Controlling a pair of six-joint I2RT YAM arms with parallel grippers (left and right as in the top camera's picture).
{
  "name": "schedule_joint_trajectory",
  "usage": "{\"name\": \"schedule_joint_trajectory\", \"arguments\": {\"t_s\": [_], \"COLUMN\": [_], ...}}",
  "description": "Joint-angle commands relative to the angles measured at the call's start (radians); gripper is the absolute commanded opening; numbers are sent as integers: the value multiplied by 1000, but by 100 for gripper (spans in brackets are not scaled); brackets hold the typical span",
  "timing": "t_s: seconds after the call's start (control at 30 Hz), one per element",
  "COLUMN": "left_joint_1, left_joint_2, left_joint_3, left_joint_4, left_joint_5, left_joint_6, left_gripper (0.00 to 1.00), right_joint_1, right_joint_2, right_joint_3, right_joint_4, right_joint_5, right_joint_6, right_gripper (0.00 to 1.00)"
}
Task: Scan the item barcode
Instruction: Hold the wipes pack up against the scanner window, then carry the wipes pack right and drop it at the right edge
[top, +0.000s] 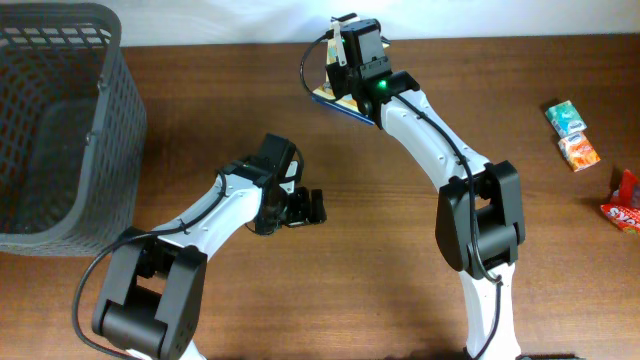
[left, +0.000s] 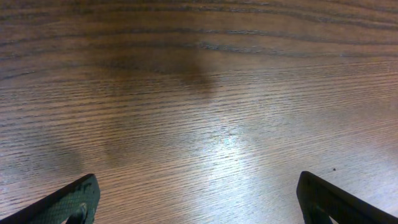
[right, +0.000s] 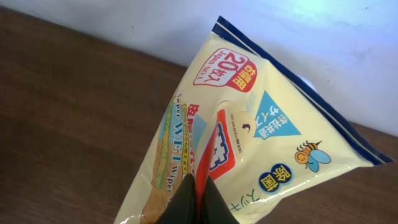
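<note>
The item is a pale yellow wet-wipes pack with a navy edge and a red-and-white label. My right gripper is shut on it, the black fingertips pinching a fold of the pack. In the overhead view the pack peeks out under the right gripper near the table's far edge. No barcode shows on the face I see. My left gripper hangs open over bare wood at the table's middle. Its two fingers stand wide apart with nothing between them.
A grey mesh basket fills the far left. Small snack packets lie at the right: a green one, an orange one and a red one at the edge. A white wall runs behind the table.
</note>
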Motion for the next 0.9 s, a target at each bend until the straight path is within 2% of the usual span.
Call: {"name": "schedule_joint_trajectory", "arguments": {"t_s": [0.0, 0.27, 0.33, 0.53, 0.67, 0.87], "left_joint_1": [-2, -2, -2, -2, -2, -2], "left_joint_2": [7, 7, 7, 7, 7, 7], "left_joint_3": [-8, -8, -8, -8, -8, -8], "left_joint_4": [-1, -2, -2, -1, -1, -1], "left_joint_5": [-6, -7, -7, -6, -6, -6], "left_joint_6": [2, 2, 2, 2, 2, 2], "left_gripper": [99, 99, 99, 99, 99, 99], "right_joint_1": [-3, -14, -35, -136, -246, -475], "right_joint_2": [0, -7, -22, -105, -182, -219], "right_joint_3": [21, 21, 21, 23, 23, 22], "right_joint_4": [11, 3, -5, -57, -129, -341], "right_joint_5": [-2, 43, 106, 107, 107, 107], "right_joint_6": [-6, 18, 51, 51, 51, 121], "right_gripper": [4, 4, 4, 4, 4, 4]}}
